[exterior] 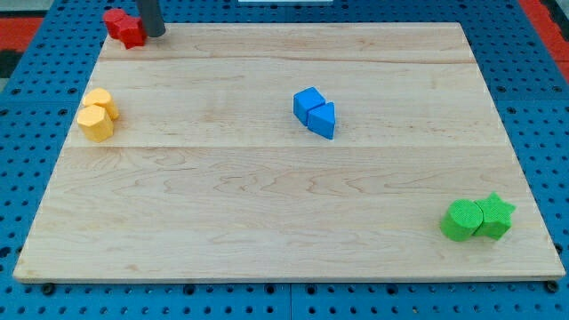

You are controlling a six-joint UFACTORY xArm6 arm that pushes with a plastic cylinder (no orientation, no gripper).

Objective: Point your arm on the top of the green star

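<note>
2 green blocks, 2 blue blocks, 2 yellow blocks, at least 1 red block, 1 wooden board.

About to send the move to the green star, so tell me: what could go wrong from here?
1. My tip sits at the view's top left against the red block; pulling away could drag it.
2. The diagonal runs close by the blue cube and blue triangular block.
3. The green star touches a green round-ish block near the board's bottom-right edge; overshooting could nudge either off.
</note>
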